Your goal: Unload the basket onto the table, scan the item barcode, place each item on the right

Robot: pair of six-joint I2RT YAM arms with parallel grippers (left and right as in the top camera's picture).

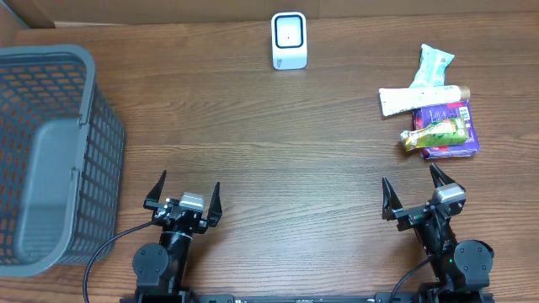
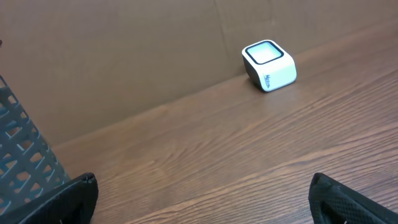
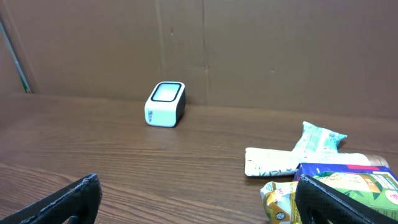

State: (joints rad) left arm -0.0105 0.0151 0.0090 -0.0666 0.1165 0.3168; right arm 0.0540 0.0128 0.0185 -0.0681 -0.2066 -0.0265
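Note:
A white barcode scanner (image 1: 289, 39) with a dark-rimmed window stands at the far middle of the table; it also shows as the scanner (image 2: 268, 64) and the scanner (image 3: 165, 104). Items lie in a pile at the far right: a purple packet (image 1: 453, 133), a green-yellow snack pack (image 1: 434, 133) on it, a white tube (image 1: 418, 99) and a pale green wrapper (image 1: 433, 66). My left gripper (image 1: 184, 198) is open and empty near the front edge. My right gripper (image 1: 414, 196) is open and empty just in front of the pile; the snack pack (image 3: 283, 200) lies ahead of its right finger.
A large grey mesh basket (image 1: 50, 151) fills the left side of the table, next to my left gripper. A brown cardboard wall (image 3: 249, 50) runs behind the scanner.

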